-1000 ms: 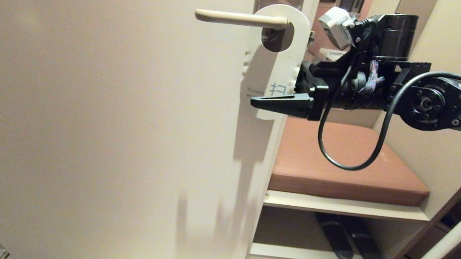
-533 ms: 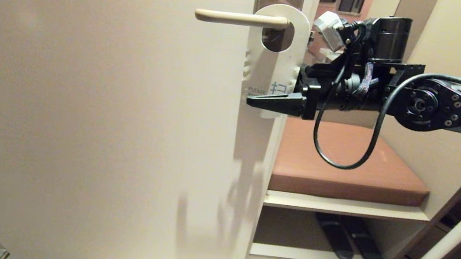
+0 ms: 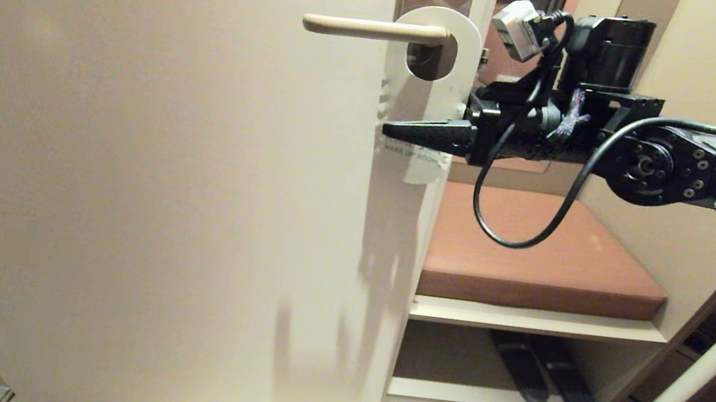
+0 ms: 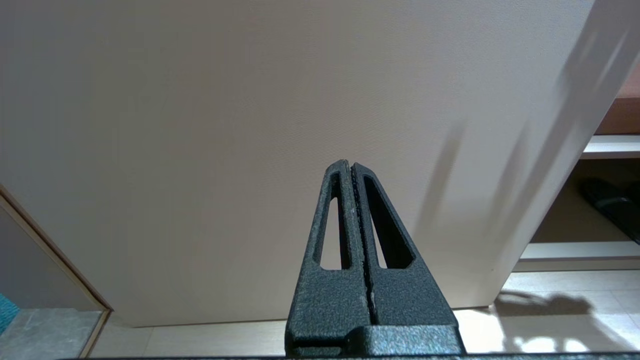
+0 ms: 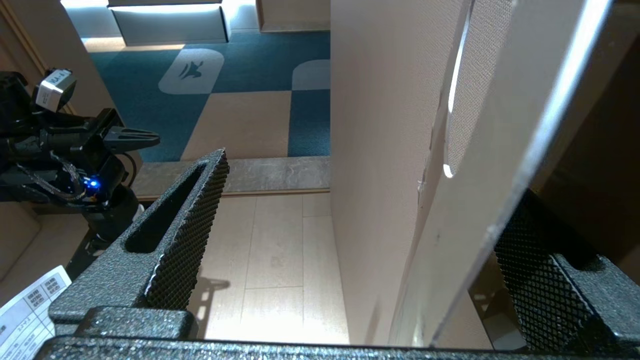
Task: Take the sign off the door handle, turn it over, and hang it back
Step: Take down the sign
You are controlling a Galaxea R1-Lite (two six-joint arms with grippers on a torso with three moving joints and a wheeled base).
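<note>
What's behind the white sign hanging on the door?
Through the sign's hole you see the brownish backplate behind the door handle. The sign's other side and the door beneath stay hidden.

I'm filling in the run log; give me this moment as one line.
right gripper: open, straddling sign | sign: hanging on door handle, white side out | left gripper: shut, parked

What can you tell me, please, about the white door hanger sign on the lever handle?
The white, flat, round-ended door hanger sign looks like thin card. It hangs upright by its round hole over the cream lever door handle, beside the door's edge. Its white face shows, with "MAKE UP ROOM" legible near the bottom. The open right gripper straddles its lower part: in the right wrist view the sign's edge stands between the spread fingers. Whether either touches it cannot be told.
</note>
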